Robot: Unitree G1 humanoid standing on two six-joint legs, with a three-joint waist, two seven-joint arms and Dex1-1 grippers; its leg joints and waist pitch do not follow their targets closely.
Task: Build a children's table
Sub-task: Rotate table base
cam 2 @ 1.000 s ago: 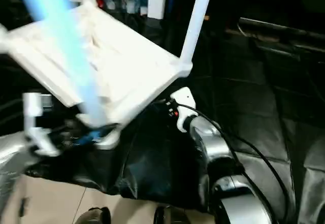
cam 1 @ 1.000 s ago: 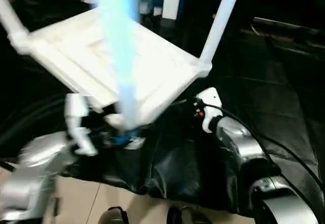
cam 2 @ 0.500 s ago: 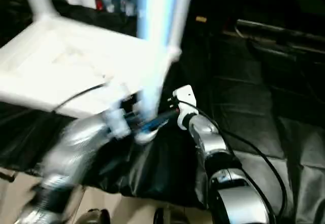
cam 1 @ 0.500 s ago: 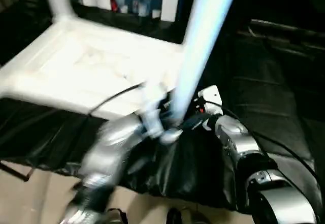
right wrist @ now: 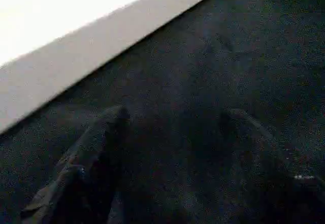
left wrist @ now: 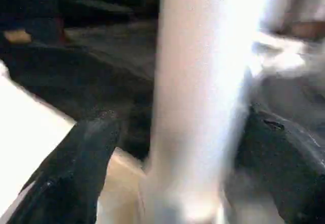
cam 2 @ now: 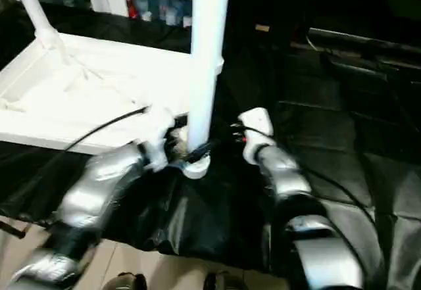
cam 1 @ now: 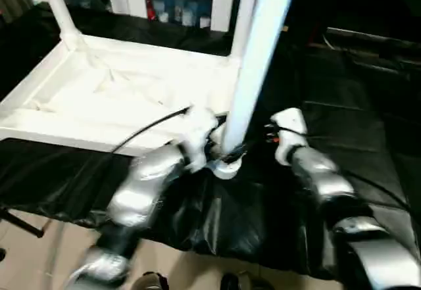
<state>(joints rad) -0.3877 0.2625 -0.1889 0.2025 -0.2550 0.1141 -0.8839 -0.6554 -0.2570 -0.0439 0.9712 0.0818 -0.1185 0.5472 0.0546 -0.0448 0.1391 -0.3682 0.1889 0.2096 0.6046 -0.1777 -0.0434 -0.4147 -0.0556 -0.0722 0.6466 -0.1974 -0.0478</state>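
- The white plastic rectangular tabletop [cam 1: 125,99] lies upside down on a black sheet-covered surface [cam 1: 217,211], ribbed underside up, filling the left and middle of the head views.
- Two long tapered white tube legs already stand in its far corners: one at the far left [cam 1: 56,4], one at the far right [cam 1: 245,7].
- A third white tube leg [cam 1: 253,66] stands nearly upright at the near right corner, its lower end [cam 1: 225,166] in the tabletop's round corner socket.
- The left gripper [left wrist: 167,148] is clamped on this leg near its lower end; the wrist view shows a black finger [left wrist: 76,168] on each side of the tube.
- The right gripper [right wrist: 172,148] hangs over the black sheet with its fingers apart, holding nothing; the tabletop's side wall [right wrist: 101,46] runs near it.
- Step in hand, as I judge it: turning the tabletop round by this leg. Keep the tube plumb, finish turning the tabletop, then let go of the leg; the free right gripper could steady the tabletop.
- Behind stands a white glass-doored cabinet [cam 1: 177,4] with small red and blue items inside, too blurred to name.
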